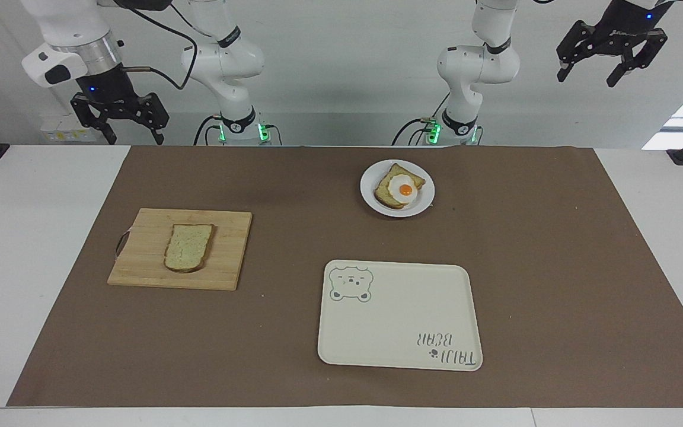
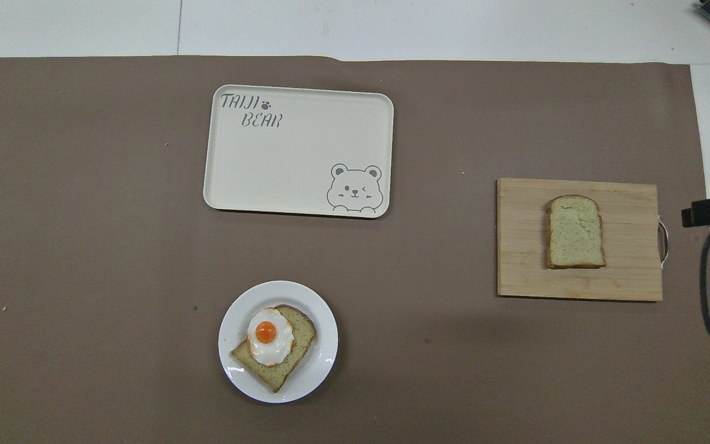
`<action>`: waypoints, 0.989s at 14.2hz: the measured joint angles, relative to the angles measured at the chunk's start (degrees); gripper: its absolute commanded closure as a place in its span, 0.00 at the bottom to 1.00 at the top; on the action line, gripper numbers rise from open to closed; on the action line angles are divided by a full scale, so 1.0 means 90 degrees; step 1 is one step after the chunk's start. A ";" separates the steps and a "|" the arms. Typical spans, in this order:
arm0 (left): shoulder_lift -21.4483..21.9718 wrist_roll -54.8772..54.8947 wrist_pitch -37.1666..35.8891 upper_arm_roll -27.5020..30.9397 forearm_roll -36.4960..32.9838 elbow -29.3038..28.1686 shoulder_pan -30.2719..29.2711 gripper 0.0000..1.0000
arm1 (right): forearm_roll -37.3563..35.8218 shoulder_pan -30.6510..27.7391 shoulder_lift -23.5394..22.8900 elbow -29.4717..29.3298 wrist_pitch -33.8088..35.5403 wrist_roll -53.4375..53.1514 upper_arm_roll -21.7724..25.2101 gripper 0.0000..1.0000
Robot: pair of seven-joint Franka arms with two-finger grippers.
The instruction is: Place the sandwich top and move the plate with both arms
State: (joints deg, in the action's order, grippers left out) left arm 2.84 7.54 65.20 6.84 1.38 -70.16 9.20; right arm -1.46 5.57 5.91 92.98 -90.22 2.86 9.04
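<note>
Right gripper (image 1: 120, 121): raised at the right arm's end of the table, over its side edge about midway front to back, fingers spread apart, holding nothing, touching nothing. Left gripper (image 1: 612, 54): raised high at the left arm's end, fingers likewise spread, empty. Neither gripper visible from overhead, save perhaps a dark part with a cable at that view's edge, hard to identify.

Counted: two arms, two bread slices, one fried egg (image 1: 404, 188), one plate (image 1: 425, 201), one tray (image 1: 398, 332), one cutting board (image 1: 143, 267), one brown mat (image 1: 555, 267).

Sandwich top (image 1: 188, 247): flat on the cutting board, toward the right arm's end; light tan, speckled crumb, darker crust, one end rounded. Board: pale wood, rectangular, visible grain, a thin metal handle on one short edge.

Plate: small, round, glossy white, close to the robots near the table's middle, bearing the second slice (image 1: 384, 188) with the egg on top, white rim, orange yolk.

Tray: cream, rectangular, rounded corners, smooth, bear drawing and lettering printed on it, farther from the robots than the plate.

Mat: matte brown sheet over a white table (image 1: 15, 237).
</note>
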 measured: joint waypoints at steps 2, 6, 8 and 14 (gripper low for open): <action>0.0000 0.0000 0.0000 0.0000 0.0000 0.0000 0.0000 0.00 | 0.0000 0.0000 0.0000 0.0019 -0.0002 0.0000 0.0000 0.00; 0.0000 0.0000 0.0000 0.0000 0.0000 0.0000 0.0000 0.00 | 0.0000 0.0000 -0.0011 0.0070 -0.0157 0.0000 0.0000 0.00; 0.0000 0.0000 0.0000 0.0000 0.0000 0.0000 0.0000 0.00 | 0.0000 -0.0002 -0.0036 0.0122 -0.0307 0.0000 0.0001 0.00; 0.0000 0.0000 0.0000 0.0000 0.0000 0.0000 0.0000 0.00 | 0.0005 -0.0094 -0.0147 0.0409 -0.0781 0.0000 0.0010 0.00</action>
State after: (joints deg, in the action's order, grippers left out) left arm 2.84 7.54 65.20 6.84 1.38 -70.16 9.20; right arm -1.41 4.73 4.59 96.67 -97.25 2.86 9.13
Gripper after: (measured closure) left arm 0.000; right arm 0.000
